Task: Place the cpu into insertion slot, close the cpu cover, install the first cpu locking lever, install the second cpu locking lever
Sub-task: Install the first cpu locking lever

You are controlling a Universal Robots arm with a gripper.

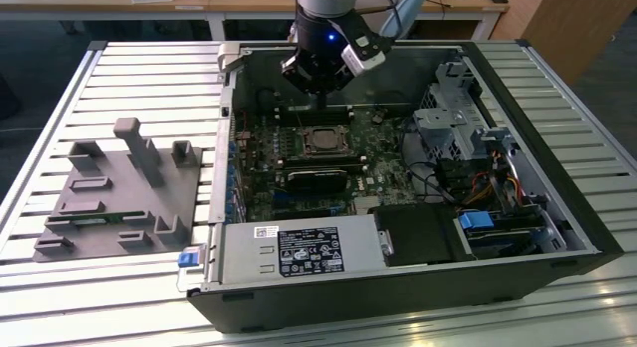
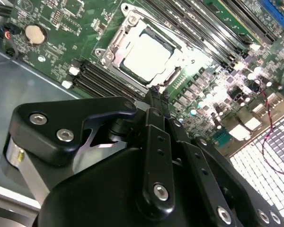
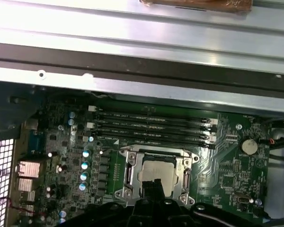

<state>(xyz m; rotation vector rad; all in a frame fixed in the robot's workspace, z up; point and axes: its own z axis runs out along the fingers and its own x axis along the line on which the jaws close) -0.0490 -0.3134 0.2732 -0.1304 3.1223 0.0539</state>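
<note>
cpu (image 2: 146,56) already sits in the insertion slot (image 2: 169,46) on the mobo (image 2: 57,52), and the cpu cover (image 2: 114,43) looks down around it imo. Gripper (image 2: 158,94) hovers just beside the socket edge, tips pinched nearly together w/ nothing between. Can't tell if the locking levers (image 3: 132,149) are latched, prob they're what's left

cpu (image 2: 146,59) in insertion slot (image 2: 166,43), end effector (image 2: 159,93) above its edge, fixture block (image 1: 119,190) at exterior view's left of case (image 1: 298,306)

even overhead light, patchy glare
</note>
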